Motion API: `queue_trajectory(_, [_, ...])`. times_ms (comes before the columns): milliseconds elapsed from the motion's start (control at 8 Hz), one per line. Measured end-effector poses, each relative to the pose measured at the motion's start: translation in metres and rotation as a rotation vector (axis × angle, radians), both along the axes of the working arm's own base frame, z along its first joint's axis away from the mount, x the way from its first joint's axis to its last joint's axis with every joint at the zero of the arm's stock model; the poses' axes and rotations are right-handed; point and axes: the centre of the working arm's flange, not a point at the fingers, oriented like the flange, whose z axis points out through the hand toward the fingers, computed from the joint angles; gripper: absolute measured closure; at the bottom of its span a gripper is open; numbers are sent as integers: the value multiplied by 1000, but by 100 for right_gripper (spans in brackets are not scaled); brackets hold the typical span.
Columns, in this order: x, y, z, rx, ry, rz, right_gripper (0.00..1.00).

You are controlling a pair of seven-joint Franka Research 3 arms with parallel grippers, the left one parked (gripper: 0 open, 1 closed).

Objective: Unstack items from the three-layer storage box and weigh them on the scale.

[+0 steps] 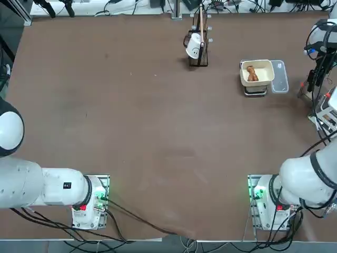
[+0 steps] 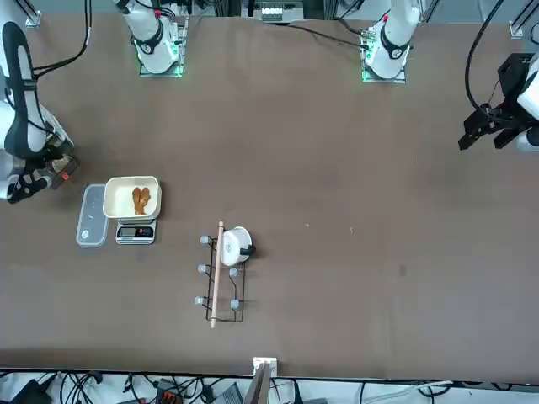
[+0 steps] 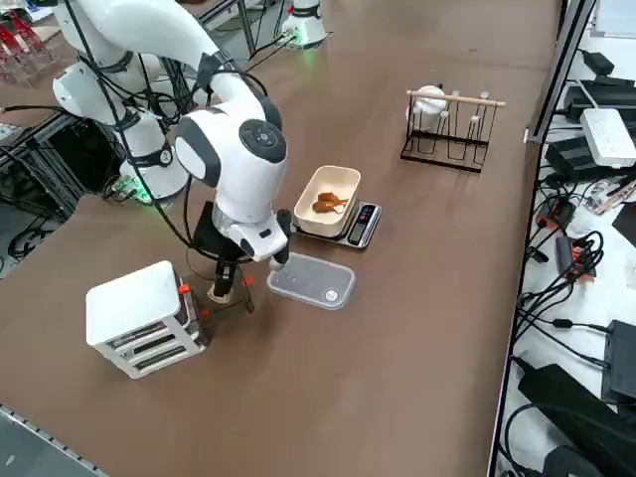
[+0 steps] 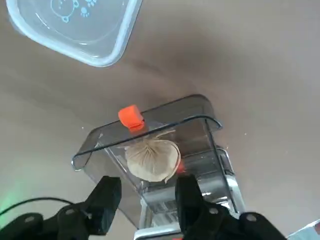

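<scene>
You have the brown matte counter (image 3: 417,378) under everything. Just beside the tool (image 4: 146,184) stands the white three-layer storage box (image 3: 134,313), blocky, with slatted fronts. Beyond the tool sits the scale (image 3: 360,225); its cream rounded-square tray (image 3: 343,177) holds glossy brown pieces (image 3: 328,205). A clear, rounded plastic lid (image 4: 75,25) lies flat between the tool and the scale. Directly beneath the tool is a smoky transparent drawer (image 4: 200,130) with an orange tab (image 4: 131,117). The tool pinches a tan, wrinkled, gathered pouch (image 4: 152,159) over that drawer.
</scene>
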Motion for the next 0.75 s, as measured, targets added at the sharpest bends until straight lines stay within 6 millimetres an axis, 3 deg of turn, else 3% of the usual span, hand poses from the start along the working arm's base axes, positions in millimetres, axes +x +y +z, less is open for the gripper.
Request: queue_trajectory(750, [-10,3,-29,4,-64,22,31])
